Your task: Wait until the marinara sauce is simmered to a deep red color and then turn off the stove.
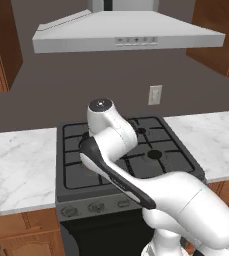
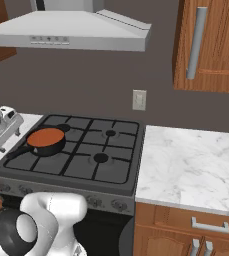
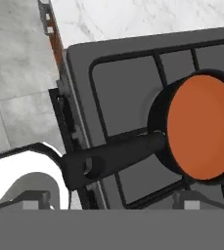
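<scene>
Item: waiting step, knob not yet touched.

1. Stove point(image 2: 81, 155), dark grey, four burners under black grates, set between two marble tables; knob row point(image 2: 106, 202) along its front panel. It lies directly below and ahead of the pincer.

2. Pan handle point(image 3: 113, 156), black and short, just ahead of the pincer tips and pointing back toward them, out over the stove's front edge.

3. Small black pan point(image 2: 46, 142) on the front burner at the stove's left side, ahead of the pincer and to the right in the hand view.

4. Marinara sauce point(image 3: 204, 124), a flat smooth disc inside the pan. We read its colour as orange-red, not yet deep red, so we judge the wait unfinished.

5. Pincer point(image 3: 111, 201): the tips barely show at the lower edge of the hand view; we cannot tell whether they are apart or together. Nothing appears held.

6. Arm: folded high over the stove, elbow point(image 1: 106, 117) raised, the hand looking down on the pan.

Next move, in our judgement: hold until the sauce darkens, then drop to the front panel and turn the knob serving this burner; which knob we cannot tell.
</scene>
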You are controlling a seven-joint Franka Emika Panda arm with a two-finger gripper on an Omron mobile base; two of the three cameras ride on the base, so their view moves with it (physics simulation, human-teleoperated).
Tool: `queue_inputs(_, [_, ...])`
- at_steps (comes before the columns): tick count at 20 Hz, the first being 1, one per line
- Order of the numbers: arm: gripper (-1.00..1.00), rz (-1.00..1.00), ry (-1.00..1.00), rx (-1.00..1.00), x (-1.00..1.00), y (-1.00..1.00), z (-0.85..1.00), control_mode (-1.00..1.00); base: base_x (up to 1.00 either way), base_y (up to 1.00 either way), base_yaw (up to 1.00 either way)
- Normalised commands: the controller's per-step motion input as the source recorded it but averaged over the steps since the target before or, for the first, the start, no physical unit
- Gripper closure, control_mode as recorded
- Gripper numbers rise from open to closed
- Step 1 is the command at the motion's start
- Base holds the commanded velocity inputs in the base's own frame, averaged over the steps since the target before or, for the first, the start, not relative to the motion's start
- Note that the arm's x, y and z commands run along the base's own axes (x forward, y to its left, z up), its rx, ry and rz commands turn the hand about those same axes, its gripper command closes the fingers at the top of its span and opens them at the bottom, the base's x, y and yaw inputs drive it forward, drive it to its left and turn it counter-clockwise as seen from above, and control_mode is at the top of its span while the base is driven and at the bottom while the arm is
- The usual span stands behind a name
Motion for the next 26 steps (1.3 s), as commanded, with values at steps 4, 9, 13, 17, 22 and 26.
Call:
queue_inputs(4, [-1.0,0.28,0.0,-0.13,-0.25,0.49,-0.27,-1.0,0.0,0.0,0.0])
queue_inputs(9, [-1.0,0.26,0.0,-0.13,-0.17,0.5,-0.25,-1.0,0.0,0.0,0.0])
queue_inputs(13, [-1.0,0.25,0.0,-0.12,-0.13,0.5,-0.19,-1.0,0.0,0.0,0.0])
queue_inputs(17, [-1.0,0.23,0.0,-0.1,-0.2,0.42,-0.1,-1.0,0.0,0.0,0.0])
queue_inputs(22, [-1.0,0.23,-0.07,-0.1,-0.19,0.3,-0.11,-1.0,0.0,0.0,0.0])
queue_inputs(26, [-1.0,0.18,-0.23,-0.13,-0.15,0.13,-0.2,-1.0,0.0,0.0,0.0])
